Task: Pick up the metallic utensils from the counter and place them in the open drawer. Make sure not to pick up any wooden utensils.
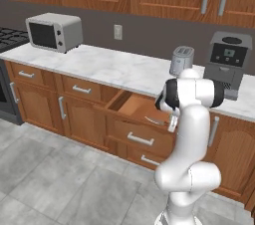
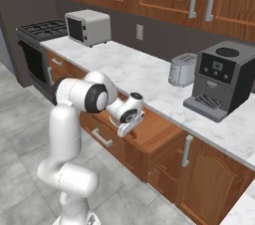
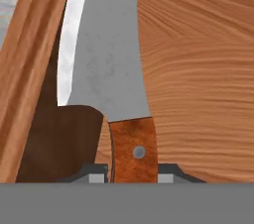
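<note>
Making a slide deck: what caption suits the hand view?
Gripper shut on the knife by its reddish-brown handle, grey blade over the open drawer.

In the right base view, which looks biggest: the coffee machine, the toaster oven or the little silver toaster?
1. Coffee machine, though it stands nearer the camera.
2. Toaster oven, farther off, so its true rank is unsure.
3. Silver toaster, clearly smallest.

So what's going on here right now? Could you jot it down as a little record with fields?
holding: end effector shut on the knife by its reddish-brown handle
knife: grey blade, pointing away from the hand
where: over the light wooden inside of the open drawer
counter: white marble, carrying a toaster oven, a toaster and a coffee machine
</note>
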You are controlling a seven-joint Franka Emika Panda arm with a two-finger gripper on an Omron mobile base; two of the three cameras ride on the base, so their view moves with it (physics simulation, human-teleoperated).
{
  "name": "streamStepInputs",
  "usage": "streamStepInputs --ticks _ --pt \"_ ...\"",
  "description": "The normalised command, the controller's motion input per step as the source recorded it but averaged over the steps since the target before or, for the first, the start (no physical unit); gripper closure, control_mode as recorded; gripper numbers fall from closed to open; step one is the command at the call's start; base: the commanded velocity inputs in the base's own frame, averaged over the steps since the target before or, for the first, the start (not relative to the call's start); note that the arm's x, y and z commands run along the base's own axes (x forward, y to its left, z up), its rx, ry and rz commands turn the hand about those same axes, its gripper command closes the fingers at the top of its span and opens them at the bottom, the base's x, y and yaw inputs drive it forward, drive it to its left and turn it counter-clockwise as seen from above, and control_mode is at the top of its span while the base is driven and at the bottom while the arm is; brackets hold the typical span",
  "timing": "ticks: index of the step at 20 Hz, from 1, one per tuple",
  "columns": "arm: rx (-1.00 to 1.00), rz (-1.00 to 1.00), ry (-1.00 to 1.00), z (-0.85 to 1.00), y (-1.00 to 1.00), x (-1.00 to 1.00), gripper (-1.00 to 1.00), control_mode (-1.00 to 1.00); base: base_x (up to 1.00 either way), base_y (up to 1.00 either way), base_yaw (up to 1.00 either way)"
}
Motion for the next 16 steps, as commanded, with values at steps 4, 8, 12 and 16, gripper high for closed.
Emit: streamStepInputs --ticks 4,8,12,16 --pt "0.05 0.06 -0.05 -0.52 0.41 -1.00 1.00 -1.00 0.00 0.00 0.00" --pt "0.11 0.01 -0.03 0.04 0.13 -0.33 1.00 -1.00 0.00 0.00 0.00" --pt "0.16 0.00 0.10 0.73 -0.18 0.81 1.00 -1.00 0.00 0.00 0.00" --pt "0.17 -0.01 0.12 1.00 -0.41 0.73 1.00 -1.00 0.00 0.00 0.00"
